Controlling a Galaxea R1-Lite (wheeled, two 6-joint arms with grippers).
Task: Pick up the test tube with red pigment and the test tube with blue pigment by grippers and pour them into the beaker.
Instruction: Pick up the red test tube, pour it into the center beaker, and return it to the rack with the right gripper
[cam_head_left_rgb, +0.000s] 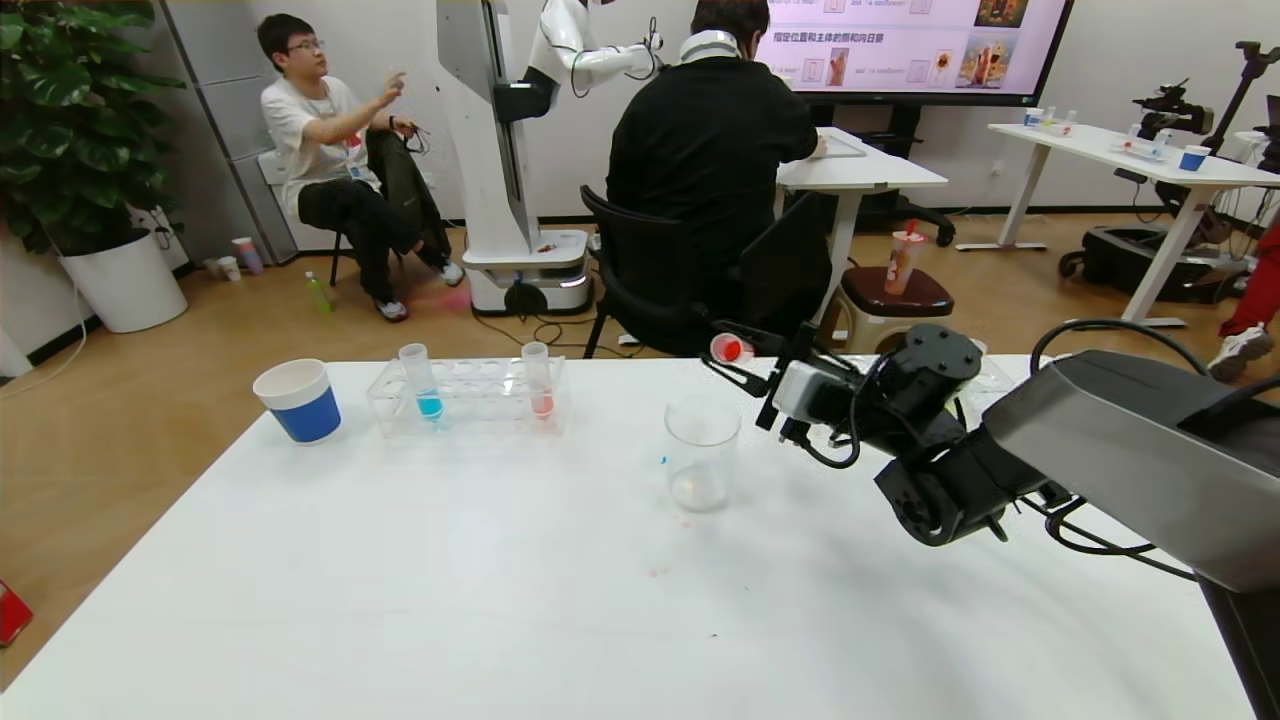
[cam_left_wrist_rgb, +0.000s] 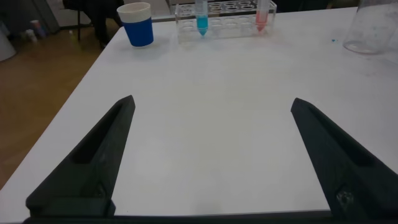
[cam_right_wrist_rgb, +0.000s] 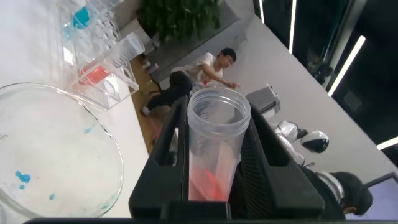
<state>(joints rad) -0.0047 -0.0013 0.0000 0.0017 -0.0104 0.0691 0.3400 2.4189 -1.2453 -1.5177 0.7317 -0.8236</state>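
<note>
My right gripper (cam_head_left_rgb: 738, 356) is shut on the test tube with red pigment (cam_head_left_rgb: 731, 348), holding it tipped nearly level, just above and to the right of the beaker (cam_head_left_rgb: 702, 455). In the right wrist view the tube (cam_right_wrist_rgb: 214, 149) sits between the fingers (cam_right_wrist_rgb: 163, 155) with red liquid low inside, beside the beaker's rim (cam_right_wrist_rgb: 93, 134). The test tube with blue pigment (cam_head_left_rgb: 428, 385) stands in a clear rack (cam_head_left_rgb: 470, 395) at the far left. My left gripper (cam_left_wrist_rgb: 212, 102) is open and empty over bare table, out of the head view.
A paler pinkish-red tube (cam_head_left_rgb: 540, 385) stands in the same rack. A blue-and-white paper cup (cam_head_left_rgb: 298, 400) stands left of the rack. Small coloured drops lie on the white table (cam_head_left_rgb: 560, 600) near the beaker. People, chairs and another robot are beyond the far edge.
</note>
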